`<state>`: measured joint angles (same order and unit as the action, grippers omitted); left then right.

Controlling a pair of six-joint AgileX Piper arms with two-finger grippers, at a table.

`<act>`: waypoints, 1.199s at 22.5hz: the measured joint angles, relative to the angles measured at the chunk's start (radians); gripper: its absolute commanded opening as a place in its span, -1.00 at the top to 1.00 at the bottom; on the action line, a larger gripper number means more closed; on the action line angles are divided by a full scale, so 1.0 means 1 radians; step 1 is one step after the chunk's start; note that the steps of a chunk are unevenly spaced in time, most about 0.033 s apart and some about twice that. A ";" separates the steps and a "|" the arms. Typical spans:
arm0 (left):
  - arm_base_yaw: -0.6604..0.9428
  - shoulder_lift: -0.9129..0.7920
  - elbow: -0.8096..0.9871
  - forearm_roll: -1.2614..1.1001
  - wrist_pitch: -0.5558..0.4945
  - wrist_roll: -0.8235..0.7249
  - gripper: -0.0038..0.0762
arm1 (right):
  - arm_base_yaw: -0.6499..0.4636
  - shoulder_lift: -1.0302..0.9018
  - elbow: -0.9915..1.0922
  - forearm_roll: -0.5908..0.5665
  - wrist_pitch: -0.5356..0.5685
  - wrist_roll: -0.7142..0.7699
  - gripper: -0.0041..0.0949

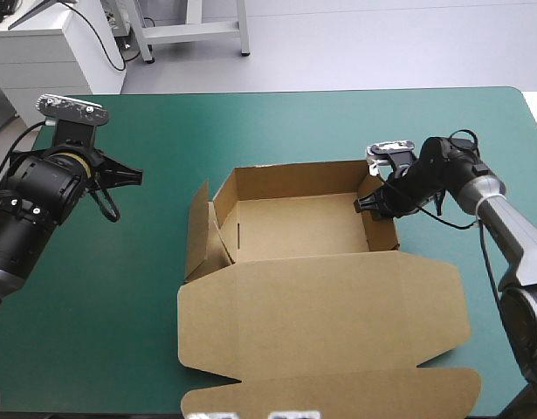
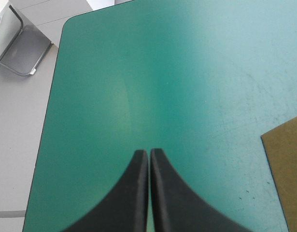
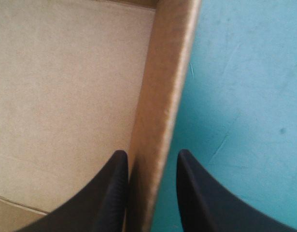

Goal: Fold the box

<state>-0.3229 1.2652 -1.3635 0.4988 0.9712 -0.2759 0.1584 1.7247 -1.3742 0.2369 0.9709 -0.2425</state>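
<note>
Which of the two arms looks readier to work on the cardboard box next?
Probably the right: the right tool straddles the right wall of the box, a finger on each side. The left tool is shut over bare teal-green cover, away from the box.

The table (image 1: 285, 122) wore a teal-green cover (image 1: 120, 297) with rounded corners, faintly speckled. Beyond the table's far left corner stood a white cabinet (image 1: 50, 52); beyond its far edge, a grey metal frame (image 1: 194, 30). Off one corner, seemingly a bent dark tube (image 2: 18, 48) rested on the grey floor (image 2: 13, 121).
</note>
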 measured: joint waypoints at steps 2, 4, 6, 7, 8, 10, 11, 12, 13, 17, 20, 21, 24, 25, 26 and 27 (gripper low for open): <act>0.000 0.000 0.000 -0.003 0.003 0.000 0.92 | 0.000 0.035 -0.001 0.011 0.001 0.001 0.88; 0.000 0.000 0.000 -0.003 0.001 0.000 0.92 | -0.001 0.045 -0.009 0.009 0.004 0.012 0.96; 0.000 0.000 0.000 -0.003 -0.012 0.000 0.92 | -0.003 0.047 -0.010 0.014 -0.009 0.011 0.96; 0.000 0.001 0.000 -0.003 -0.018 -0.003 0.92 | -0.003 0.047 -0.010 0.014 -0.010 0.004 0.96; 0.009 0.004 0.000 -0.003 -0.043 -0.022 0.92 | -0.005 0.045 -0.012 0.025 -0.017 -0.001 0.96; 0.073 0.016 0.000 -0.036 -0.092 -0.070 0.92 | -0.026 0.046 -0.040 0.071 -0.042 -0.012 0.96; 0.135 0.027 0.000 -0.103 -0.115 -0.072 0.92 | -0.054 0.045 -0.070 0.111 -0.039 -0.025 0.96; 0.173 0.035 0.000 -0.154 -0.127 -0.063 0.92 | -0.070 0.043 -0.087 0.137 -0.036 -0.034 0.96; 0.241 0.047 0.000 -0.267 -0.150 -0.024 0.92 | -0.100 0.038 -0.116 0.188 -0.025 -0.055 0.96; 0.420 0.115 0.000 -0.783 -0.168 0.260 0.92 | -0.168 0.018 -0.188 0.392 -0.005 -0.144 0.96; 0.460 0.159 0.000 -1.055 -0.143 0.459 0.92 | -0.179 0.012 -0.219 0.470 -0.005 -0.178 0.96; 0.464 0.175 0.000 -1.141 -0.129 0.518 0.92 | -0.181 0.011 -0.227 0.489 -0.005 -0.185 0.96; 0.468 0.223 0.000 -1.361 -0.066 0.658 0.92 | -0.182 0.008 -0.239 0.518 -0.005 -0.203 0.96; 0.468 0.240 0.000 -1.418 -0.044 0.700 0.92 | -0.182 0.008 -0.239 0.524 -0.005 -0.210 0.96; 0.468 0.256 0.000 -1.459 -0.028 0.728 0.92 | -0.183 0.008 -0.239 0.525 -0.005 -0.216 0.96; 0.468 0.269 0.000 -1.503 -0.012 0.759 0.92 | -0.183 0.008 -0.239 0.527 -0.005 -0.222 0.96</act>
<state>0.1453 1.5343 -1.3635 -1.0038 0.9590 0.4829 -0.0244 1.7324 -1.6132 0.7635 0.9662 -0.4643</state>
